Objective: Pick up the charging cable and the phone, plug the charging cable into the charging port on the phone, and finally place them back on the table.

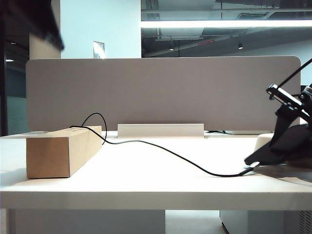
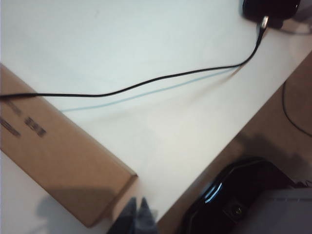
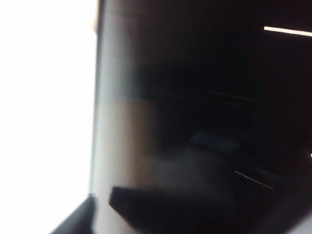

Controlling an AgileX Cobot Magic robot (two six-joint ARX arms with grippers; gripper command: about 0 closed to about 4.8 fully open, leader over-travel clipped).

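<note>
Left claw (image 2: 138,214) fingers together, above the brown cardboard box (image 2: 58,156) | right claw (image 1: 273,153) low on white worktop (image 1: 146,170), state unclear, thin black charging cable (image 1: 170,153) running to it

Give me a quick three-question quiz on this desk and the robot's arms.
1. True or false: the long thin black cord hangs off the white table's front edge.
2. What does the cord run from on the left? A, long brown cardboard box; B, red mug; C, laptop.
3. The right gripper is at the table's right end; the left gripper hovers above the box's corner. Are the left one's jaws open or shut?
Key: 1 false; 2 A; 3 shut.
</note>
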